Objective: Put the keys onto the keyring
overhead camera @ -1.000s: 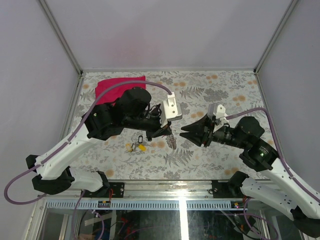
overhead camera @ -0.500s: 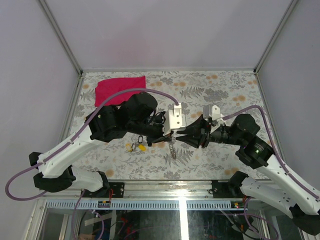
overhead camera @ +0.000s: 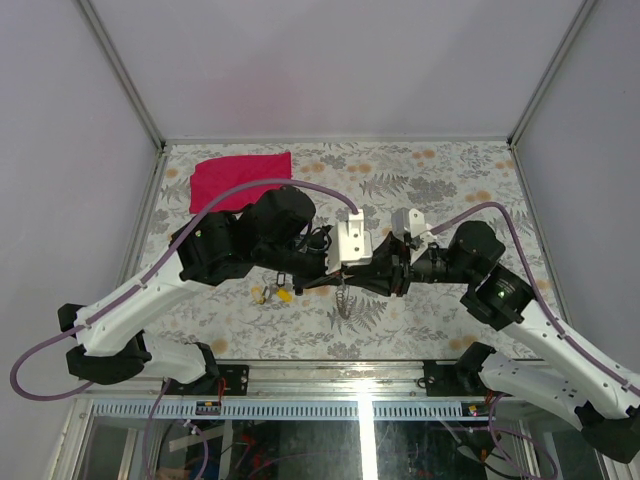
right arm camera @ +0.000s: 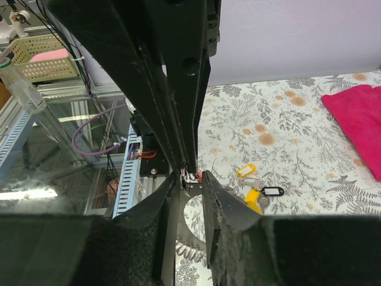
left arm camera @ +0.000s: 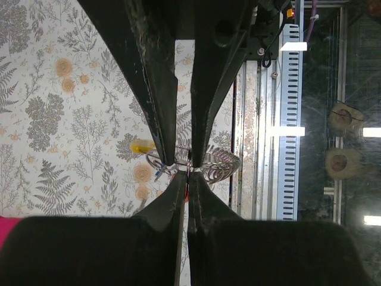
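My left gripper point(overhead camera: 341, 279) is shut on the thin keyring point(left arm camera: 221, 162) and holds it above the table. The silvery chain point(overhead camera: 344, 300) hangs below it, and a bit of red shows at the pinch. My right gripper point(overhead camera: 354, 279) meets it tip to tip from the right. It is nearly closed, and its fingers point(left arm camera: 168, 156) stand either side of the left fingertips point(right arm camera: 191, 156), around the ring. Loose keys point(overhead camera: 272, 292) with yellow and black heads lie on the table left of the grippers. The right wrist view shows them as a yellow tag point(right arm camera: 246, 171), a yellow key point(right arm camera: 253, 198) and a black tag point(right arm camera: 272, 192).
A red cloth point(overhead camera: 240, 176) lies at the back left of the floral table point(overhead camera: 440, 190). The table's near edge with a metal rail point(overhead camera: 330, 368) runs in front of the hanging chain. Grey walls close in the left, right and back.
My right gripper has moved left until its tips meet the left gripper's, and its jaws have narrowed a little. The left gripper shifted slightly with the keyring toward the table's near edge, then held still.
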You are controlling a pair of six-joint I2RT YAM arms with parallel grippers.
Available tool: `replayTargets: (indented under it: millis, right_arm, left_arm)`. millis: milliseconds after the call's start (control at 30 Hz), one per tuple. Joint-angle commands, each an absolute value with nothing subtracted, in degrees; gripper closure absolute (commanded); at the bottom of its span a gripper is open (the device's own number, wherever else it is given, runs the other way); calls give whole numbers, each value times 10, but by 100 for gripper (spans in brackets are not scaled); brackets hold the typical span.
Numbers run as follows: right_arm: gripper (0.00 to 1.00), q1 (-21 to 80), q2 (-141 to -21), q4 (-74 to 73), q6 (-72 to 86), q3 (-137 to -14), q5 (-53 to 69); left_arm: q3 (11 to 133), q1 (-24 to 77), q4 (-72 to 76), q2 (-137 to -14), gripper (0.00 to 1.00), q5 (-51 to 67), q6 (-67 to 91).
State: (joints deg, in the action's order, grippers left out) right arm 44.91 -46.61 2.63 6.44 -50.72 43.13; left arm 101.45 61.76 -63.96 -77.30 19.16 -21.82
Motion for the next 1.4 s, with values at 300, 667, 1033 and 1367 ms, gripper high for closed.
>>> replayTargets:
  millis: [300,667,1033,1367]
  right_arm:
    - [100,452,-474,24,65,-548,442]
    - [100,452,-421,101,101,-530,441]
    - [100,452,-410,158,134,-529,487]
    - [100,452,-414,185,156,-532,506]
  left_arm:
    - [1034,622,-616,-762,99,188,-215]
    - [901,623,-435,-642,67,214,-139]
    - [787,623,-247,-559,66,251,-62]
    - [782,623,-233,-562,68,281,-66]
